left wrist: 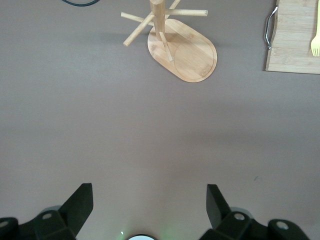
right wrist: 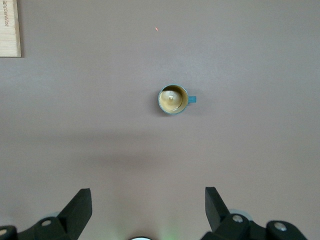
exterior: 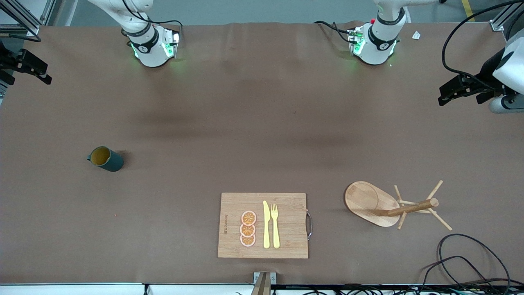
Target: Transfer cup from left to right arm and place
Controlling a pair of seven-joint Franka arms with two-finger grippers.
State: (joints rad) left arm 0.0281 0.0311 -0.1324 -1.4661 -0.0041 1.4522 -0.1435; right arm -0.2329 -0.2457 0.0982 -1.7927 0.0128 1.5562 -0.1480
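Small dark teal-green cylindrical cup point(exterior: 105, 159) with tan inside standing upright on brown table point(exterior: 245, 123), toward right arm's end. Left gripper point(left wrist: 149, 202) and right gripper point(right wrist: 148, 202) both spread wide, empty, high over bare table.

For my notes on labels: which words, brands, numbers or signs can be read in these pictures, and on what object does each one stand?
Nothing can be read with certainty.
Cutting board: one engraved word along the edge toward the right arm's end of the table, too small to read.
Cup, peg rack, knife, fork: no text visible.
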